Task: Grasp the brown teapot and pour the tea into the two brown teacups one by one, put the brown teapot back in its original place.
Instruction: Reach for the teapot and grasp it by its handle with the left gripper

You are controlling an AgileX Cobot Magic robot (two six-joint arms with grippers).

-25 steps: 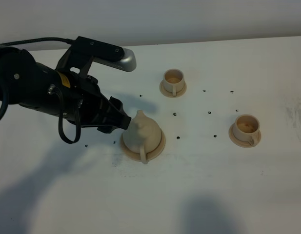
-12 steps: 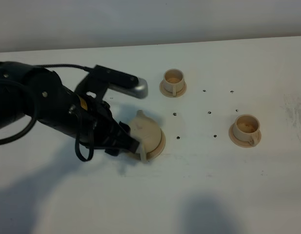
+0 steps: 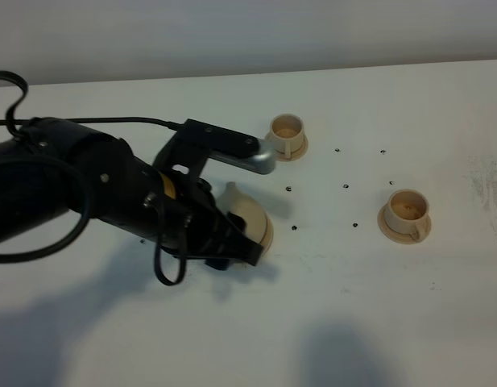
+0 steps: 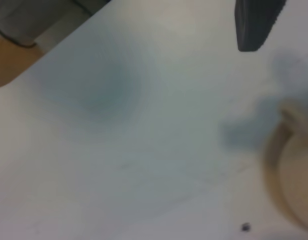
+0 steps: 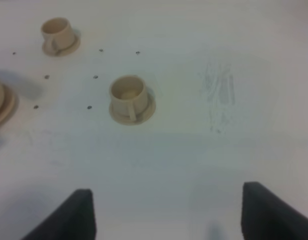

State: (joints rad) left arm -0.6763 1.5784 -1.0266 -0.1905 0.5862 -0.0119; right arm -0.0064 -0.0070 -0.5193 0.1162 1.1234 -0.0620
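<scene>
Two brown teacups to fill, far cup [image 3: 287, 133] and right cup [image 3: 407, 211], each on its own little saucer, well apart on the white table [image 3: 353, 322]. Close to the far cup, the brown teapot [image 3: 251, 216], sitting on its flat tan disc [image 3: 268, 234], the original place. Not lifted yet, by the look of it.

Left pincer [image 3: 236, 251] over at the pot in the high view, on the side nearest the front of the table. Touching the pot or not, and how far off if not: hard to say, with the black arm in the way. From the left wrist, only one dark finger [image 4: 258, 22] and a blurry tan edge. Not pinching the pot yet, just open.

Right pincer [image 5: 176, 215] spread wide, holding nothing, well apart from the pot and nearer the right cup. Left arm much nearer the pot, so likely the one to lift it.

Handle hidden under the arm in the high view. Small pointed bit poking out on the far left side of the pot, maybe the spout, maybe the lid knob. If the spout, then long line of the pot running front to back, spout aimed away, not at either cup. Would need a turn toward a cup before tipping.
</scene>
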